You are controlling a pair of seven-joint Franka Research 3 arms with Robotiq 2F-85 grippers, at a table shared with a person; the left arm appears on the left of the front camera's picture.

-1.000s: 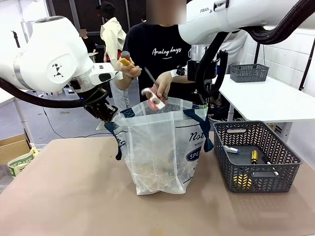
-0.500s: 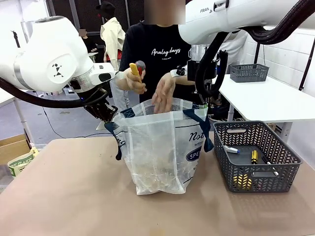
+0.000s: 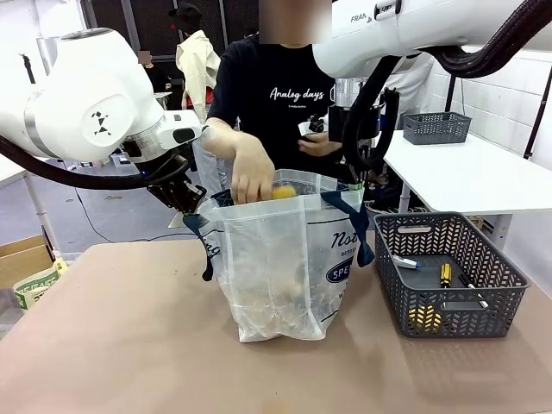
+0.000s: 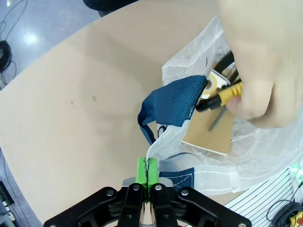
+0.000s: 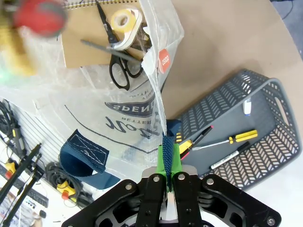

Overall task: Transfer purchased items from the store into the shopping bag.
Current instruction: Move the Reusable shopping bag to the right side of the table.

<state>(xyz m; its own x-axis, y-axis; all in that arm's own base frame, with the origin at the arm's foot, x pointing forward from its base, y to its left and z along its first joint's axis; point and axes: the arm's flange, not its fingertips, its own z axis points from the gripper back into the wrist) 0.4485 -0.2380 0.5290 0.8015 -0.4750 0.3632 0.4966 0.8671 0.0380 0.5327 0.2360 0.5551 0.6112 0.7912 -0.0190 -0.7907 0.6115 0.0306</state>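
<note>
While the person's hand (image 3: 252, 177), raised a moment ago, is now lowering a yellow-handled tool (image 3: 283, 192) into the shopping bag (image 3: 276, 259), my left gripper (image 4: 148, 165) and right gripper (image 5: 168, 158) are staying clamped tight on its rim, holding the mouth wide; more tools (image 3: 445, 274) are waiting in the store (image 3: 509, 280) just beside it.

black shirt (image 3: 293, 93) reads "analog days"; shopping bag (image 3: 269, 250) logo shows "spe".

Person's hand (image 3: 251, 175) now at shopping bag (image 3: 285, 259)
</note>
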